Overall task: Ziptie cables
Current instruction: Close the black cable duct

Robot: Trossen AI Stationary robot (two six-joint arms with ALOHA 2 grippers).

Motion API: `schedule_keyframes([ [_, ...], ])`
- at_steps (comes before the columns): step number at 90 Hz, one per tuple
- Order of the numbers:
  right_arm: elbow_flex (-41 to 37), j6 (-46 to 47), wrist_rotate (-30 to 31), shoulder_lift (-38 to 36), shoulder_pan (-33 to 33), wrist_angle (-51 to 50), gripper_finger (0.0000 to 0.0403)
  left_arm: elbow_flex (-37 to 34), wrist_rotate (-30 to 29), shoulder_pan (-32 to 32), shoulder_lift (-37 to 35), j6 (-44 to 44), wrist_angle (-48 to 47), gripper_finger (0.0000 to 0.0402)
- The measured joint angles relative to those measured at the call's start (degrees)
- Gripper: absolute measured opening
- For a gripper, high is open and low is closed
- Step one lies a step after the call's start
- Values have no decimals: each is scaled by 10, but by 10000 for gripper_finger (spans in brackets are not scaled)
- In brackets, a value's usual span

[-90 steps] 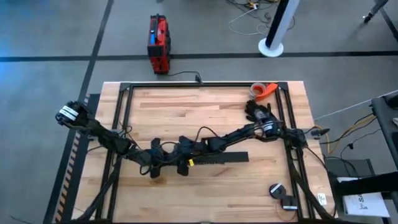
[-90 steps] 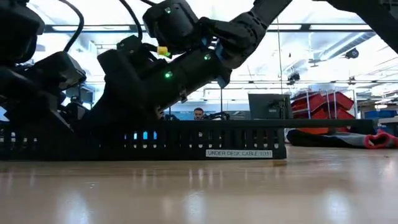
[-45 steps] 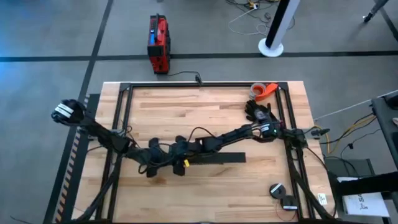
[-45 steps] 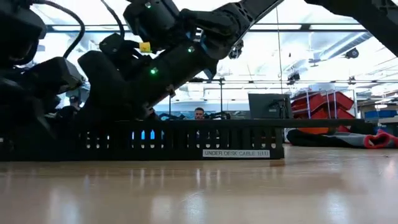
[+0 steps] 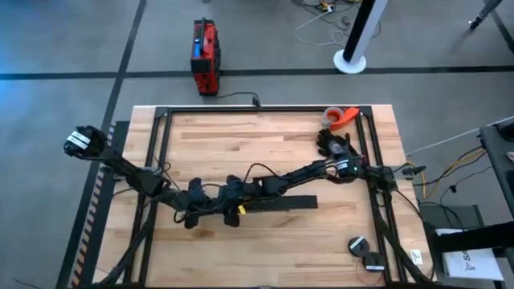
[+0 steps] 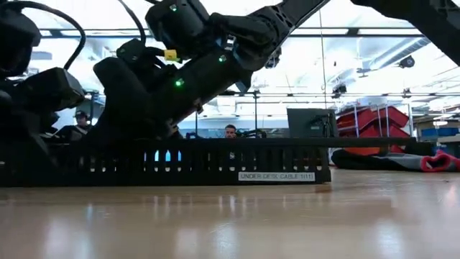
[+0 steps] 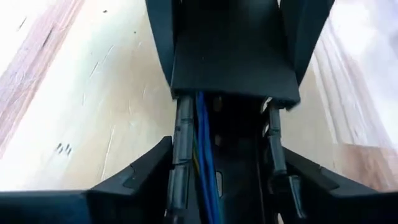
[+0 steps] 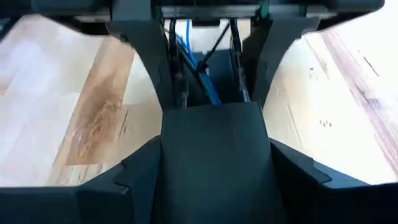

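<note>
A long black slotted rail [image 5: 289, 203] lies on the wooden table, left of centre. The cables [image 7: 202, 143], thin blue and dark wires, run inside its open channel and also show in the right wrist view [image 8: 198, 68]. My left gripper [image 5: 195, 210] and my right gripper [image 5: 234, 210] face each other over the rail's left end. Each has one finger on either side of the rail. In the low view the rail [image 6: 180, 162] stands on its long lower edge, with the arms behind it. My left gripper has the rail's two outer walls [image 7: 179, 163] between its fingers, where the channel is open and the cables show. The fingers lie across the rail, which stays on the table. My right gripper holds the covered stretch of the rail [image 8: 214, 155] between its two fingers [image 8: 140, 180], across the rail. The rail rests on the table.
A black frame [image 5: 161, 128] borders the table. An orange tape roll [image 5: 341, 116] and a dark glove-like heap [image 5: 333, 144] lie at the far right, and round black parts [image 5: 359, 246] at the near right. A red box [image 5: 205, 56] stands on the floor beyond the far edge.
Both grippers have gone a little toward the table's left edge. The rail has slid along the table with them and has stayed flat. Over the last half second they have hardly moved.
</note>
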Motion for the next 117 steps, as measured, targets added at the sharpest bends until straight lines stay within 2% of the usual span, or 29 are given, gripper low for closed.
schedule_keyframes([
  [14, 3, 1, 2, 2, -2, 13, 214, 9, -13, 0, 14, 20, 18, 237],
  [33, 6, -7, 5, 4, -3, 15, 214, 33, -43, 3, 12, 53, 21, 225],
  [41, 8, -7, 3, 2, -3, -2, 214, 41, -46, 4, -4, 62, -7, 228],
  [52, 10, -1, 3, 0, -3, -18, 214, 47, -36, 3, -33, 43, -57, 253],
  [65, 10, 2, 3, 0, -2, -30, 214, 45, 9, 2, -64, 5, -134, 279],
  [75, 10, 2, 2, 0, -3, -34, 214, 39, 11, -6, -78, 1, -154, 284],
  [91, 10, 2, 2, -1, -3, -42, 214, 28, -19, -6, -66, 3, -128, 272],
  [107, 9, -2, -7, -2, -4, -44, 214, 25, -27, -3, -13, 9, -66, 216],
  [117, 8, -1, -15, -1, -4, -23, 214, 25, -27, -3, 22, 9, -14, 211],
])
